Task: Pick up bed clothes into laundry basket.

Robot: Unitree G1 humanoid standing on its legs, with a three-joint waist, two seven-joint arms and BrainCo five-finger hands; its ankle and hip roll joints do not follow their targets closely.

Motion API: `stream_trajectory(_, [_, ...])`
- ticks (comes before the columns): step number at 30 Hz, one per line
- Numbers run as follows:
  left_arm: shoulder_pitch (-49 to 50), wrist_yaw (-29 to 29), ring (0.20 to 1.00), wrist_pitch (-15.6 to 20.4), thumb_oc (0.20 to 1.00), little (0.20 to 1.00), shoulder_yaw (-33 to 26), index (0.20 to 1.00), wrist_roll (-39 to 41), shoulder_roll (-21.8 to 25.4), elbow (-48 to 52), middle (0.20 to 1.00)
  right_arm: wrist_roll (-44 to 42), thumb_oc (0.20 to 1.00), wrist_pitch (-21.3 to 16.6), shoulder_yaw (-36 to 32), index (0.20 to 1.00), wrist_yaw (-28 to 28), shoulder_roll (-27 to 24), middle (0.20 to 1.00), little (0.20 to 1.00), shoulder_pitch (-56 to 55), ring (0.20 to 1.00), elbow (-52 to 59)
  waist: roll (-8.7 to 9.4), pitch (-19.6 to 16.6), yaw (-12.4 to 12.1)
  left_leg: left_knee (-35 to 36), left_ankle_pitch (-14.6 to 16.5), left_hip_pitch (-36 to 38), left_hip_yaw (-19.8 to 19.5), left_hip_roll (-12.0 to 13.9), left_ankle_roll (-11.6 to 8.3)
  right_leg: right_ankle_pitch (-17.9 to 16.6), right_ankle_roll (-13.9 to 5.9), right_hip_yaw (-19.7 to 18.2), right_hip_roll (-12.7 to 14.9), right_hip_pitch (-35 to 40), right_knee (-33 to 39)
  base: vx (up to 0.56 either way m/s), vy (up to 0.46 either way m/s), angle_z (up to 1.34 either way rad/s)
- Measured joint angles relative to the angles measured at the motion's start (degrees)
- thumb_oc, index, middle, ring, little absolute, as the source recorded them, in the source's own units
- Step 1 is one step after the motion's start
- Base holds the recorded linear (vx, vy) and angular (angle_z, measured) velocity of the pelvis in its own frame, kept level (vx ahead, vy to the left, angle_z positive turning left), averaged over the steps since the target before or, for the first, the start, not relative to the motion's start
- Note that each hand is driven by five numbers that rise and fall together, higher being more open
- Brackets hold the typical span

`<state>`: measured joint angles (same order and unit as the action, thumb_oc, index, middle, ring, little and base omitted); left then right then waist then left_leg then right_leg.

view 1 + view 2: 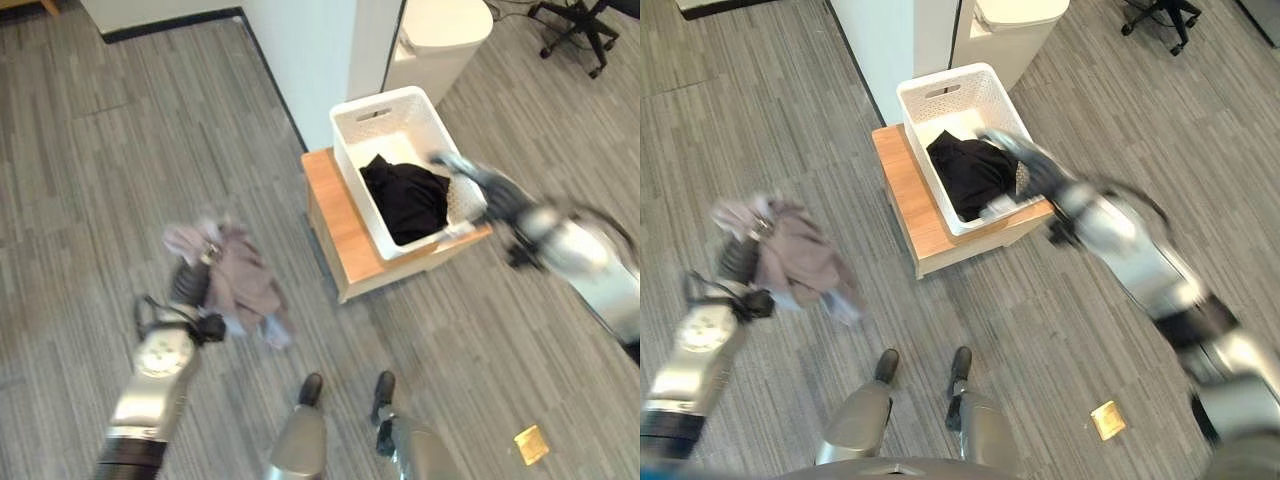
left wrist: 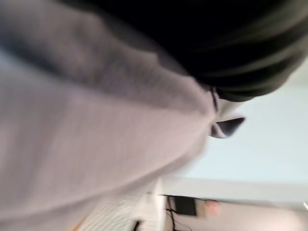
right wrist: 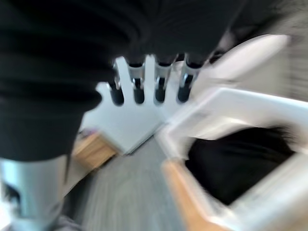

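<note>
A white laundry basket (image 1: 380,101) stands on a low wooden stand (image 1: 338,228), with a black garment (image 1: 406,197) lying inside it. A pinkish-grey cloth (image 1: 243,280) hangs above the floor at the left, bunched in my left hand (image 1: 192,287), which is shut on it. That same cloth (image 2: 96,144) covers most of the left wrist view. My right hand (image 1: 1018,158) hovers over the basket's right rim, above the black garment. Its fingers (image 3: 138,86) are straight and hold nothing.
A white wall corner (image 1: 300,60) and a white bin (image 1: 440,40) stand just behind the basket. An office chair (image 1: 580,30) sits at the far right. A small yellow item (image 1: 531,444) lies on the grey floor at the near right.
</note>
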<state>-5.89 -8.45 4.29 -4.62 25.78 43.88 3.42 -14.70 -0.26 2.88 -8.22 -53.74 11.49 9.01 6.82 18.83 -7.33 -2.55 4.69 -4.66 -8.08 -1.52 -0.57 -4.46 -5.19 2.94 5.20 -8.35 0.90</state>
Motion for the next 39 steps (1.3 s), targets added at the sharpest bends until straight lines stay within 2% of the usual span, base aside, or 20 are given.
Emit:
stream_trajectory(1, [-0.9,-0.1,0.200,1.6,0.200,0.200,-1.8,0.200,0.0,0.9,-0.2,0.200,-1.7,1.000,0.6,-1.5,1.000,0.2,0.4,1.000,1.000,-2.2,1.000,-2.0,-0.94,-0.5,1.1,1.1,-0.2,1.2,1.0,0.0,-0.04,-0.9,-0.01,-0.5,0.2,1.6,2.0,0.00,0.001,-0.52])
stream_trajectory(3, [-3.4,-0.1,0.200,2.7,0.200,0.200,-2.6,0.200,0.0,0.0,-0.4,0.200,-1.7,1.000,0.8,-0.2,1.000,-0.2,-1.3,1.000,1.000,-1.5,1.000,-3.2,-1.67,-0.9,2.5,1.6,-0.2,1.5,1.5,-0.2,-0.05,-1.9,-0.06,-0.6,0.1,2.2,4.1,0.00,0.000,-0.34])
stream_trajectory(6, [-6.2,0.9,0.200,2.9,0.200,0.200,0.2,0.200,0.0,-0.9,0.1,0.200,-1.9,1.000,0.6,1.9,1.000,-0.8,-1.1,1.000,1.000,-0.1,1.000,-4.4,-1.90,-1.1,4.8,1.9,-0.6,1.1,1.4,0.4,-0.61,-2.9,0.64,-0.6,-0.7,1.3,4.8,0.07,0.083,0.03])
stream_trajectory(7, [-8.1,1.2,0.200,2.1,0.200,0.200,2.5,0.200,0.5,0.4,-0.4,0.200,-2.2,1.000,-0.3,-2.0,1.000,-0.9,3.3,1.000,1.000,-3.8,1.000,-3.8,-1.96,-1.2,5.7,2.3,-0.9,1.7,1.4,0.6,-0.95,-2.9,0.74,-1.2,-1.3,1.3,4.9,0.12,0.121,0.44])
stream_trajectory(8, [-13.9,1.1,0.200,0.5,0.200,0.200,7.5,0.200,1.3,3.1,-1.7,0.200,-2.3,1.000,-1.7,-11.1,1.000,-0.3,13.8,1.000,1.000,-10.8,1.000,-1.1,-2.24,-1.3,6.3,2.5,-1.0,2.1,0.8,1.0,-1.11,-2.0,-0.48,-2.7,-1.5,2.3,4.4,0.11,0.047,0.52])
stream_trajectory(9, [-20.7,1.4,0.200,0.9,0.200,0.200,13.0,0.200,2.8,8.5,-5.1,0.200,-3.8,1.000,-3.0,-15.8,1.000,0.5,24.8,1.000,1.000,-13.7,1.000,-0.3,-2.15,-1.5,6.2,3.5,-1.3,3.3,1.0,1.9,-1.34,-1.4,-1.24,-3.9,-2.3,2.3,2.9,0.02,0.006,-0.48])
stream_trajectory(10, [-30.9,2.1,0.200,0.9,0.200,0.200,18.9,0.200,3.4,17.2,-12.5,0.200,-4.3,1.000,-1.2,-12.7,1.000,1.5,26.4,1.000,1.000,-13.6,1.000,-2.4,-1.95,-2.3,6.6,4.3,-1.3,5.3,4.9,2.1,-1.32,-1.7,-0.72,-5.8,-2.5,1.3,1.8,0.03,0.014,-1.19])
stream_trajectory(11, [-34.1,1.9,0.200,0.9,0.200,0.200,18.5,0.200,4.4,18.0,-15.5,0.200,-4.3,1.000,-1.2,-11.3,1.000,1.5,22.3,1.000,1.000,-13.5,1.000,-2.8,-2.98,-2.9,8.1,5.1,-1.3,5.7,6.1,1.7,-1.30,-1.8,-0.69,-6.2,-1.7,1.5,2.5,0.03,0.008,-1.33])
stream_trajectory(12, [-35.9,1.5,0.200,1.3,0.200,0.200,17.8,0.200,5.8,17.0,-17.2,0.200,-4.3,1.000,-1.3,-11.6,1.000,1.8,19.2,1.000,1.000,-13.5,1.000,-3.6,-4.48,-3.9,10.8,5.6,-1.3,5.8,6.1,1.0,-1.32,-2.2,-0.29,-6.3,-1.1,1.7,3.4,0.03,0.008,-0.42])
stream_trajectory(13, [-37.7,1.6,0.200,2.4,0.200,0.200,18.5,0.200,6.9,16.7,-18.6,0.200,-4.3,1.000,-1.4,-11.6,1.000,2.3,17.5,1.000,1.000,-13.4,1.000,-5.1,-5.55,-5.0,13.3,5.8,-1.3,6.0,6.2,0.6,-1.32,-2.3,-0.43,-6.4,-0.8,1.8,3.7,0.03,0.003,-0.14])
stream_trajectory(14, [-39.6,2.0,0.200,2.6,0.200,0.200,19.8,0.200,7.3,16.8,-19.8,0.200,-4.3,1.000,-1.3,-11.4,1.000,2.7,17.0,1.000,1.000,-13.5,1.000,-6.2,-6.13,-6.0,14.6,6.4,-1.3,6.3,6.5,0.6,-1.31,-2.4,-0.45,-6.5,-0.9,1.8,4.2,0.02,0.008,-0.22])
stream_trajectory(16, [-47.6,2.2,0.200,2.8,0.200,0.200,25.0,0.200,7.8,17.0,-24.6,0.200,-4.3,1.000,-1.3,-10.8,1.000,3.4,16.8,1.000,1.000,-14.0,1.000,-7.4,-6.44,-6.6,15.5,7.2,-1.3,7.8,7.8,1.0,-1.31,-2.7,-0.20,-8.0,-1.3,2.4,4.7,0.02,0.008,-0.35])
stream_trajectory(20, [-55.2,2.6,0.200,3.2,0.200,0.200,31.4,0.200,11.2,16.3,-31.6,0.200,-4.4,1.000,-1.4,-8.7,1.000,4.1,16.6,1.000,1.000,-13.4,1.000,-7.5,-8.09,-7.7,17.8,7.6,-1.3,7.9,8.7,2.1,-1.29,-3.3,0.59,-8.5,-2.6,2.0,4.7,0.02,0.001,-0.12])
stream_trajectory(21, [-58.0,2.6,0.200,2.9,0.200,0.200,34.3,0.200,12.1,15.8,-34.9,0.200,-4.4,1.000,-1.4,-8.1,1.000,4.1,16.6,1.000,1.000,-13.1,1.000,-7.7,-8.32,-7.8,18.0,7.7,-1.3,7.9,8.8,2.3,-1.31,-3.4,0.77,-8.4,-2.9,1.9,4.7,0.01,0.001,-0.09])
stream_trajectory(26, [-63.1,3.3,0.200,2.5,0.200,0.200,38.7,0.200,12.2,15.7,-41.9,0.200,-4.4,1.000,-1.7,-6.8,1.000,4.1,16.6,1.000,1.000,-13.1,1.000,-7.8,-8.51,-7.9,18.3,7.8,-1.6,7.8,9.2,2.8,-1.60,-4.0,1.47,-9.1,-3.6,1.4,4.8,0.01,-0.008,-0.07])
stream_trajectory(34, [-67.8,3.9,0.200,1.1,0.200,0.200,40.3,0.200,11.5,14.7,-50.3,0.200,-4.4,1.000,-1.7,-6.7,1.000,4.3,16.6,1.000,1.000,-14.0,1.000,-7.9,-8.62,-7.9,18.1,7.8,-2.5,5.6,9.3,2.9,-1.92,-4.9,1.74,-9.2,-3.7,-0.9,4.8,0.00,-0.007,0.00])
stream_trajectory(39, [-68.0,3.8,0.200,0.3,0.200,0.200,40.4,0.200,8.9,14.6,-51.7,0.200,-4.4,1.000,-1.9,-6.1,1.000,5.4,16.6,1.000,1.000,-14.0,1.000,-7.8,-8.58,-7.9,18.0,7.8,-2.8,3.2,9.3,2.8,-1.97,-5.5,1.73,-9.3,-3.9,-3.3,4.7,-0.01,-0.009,0.00])
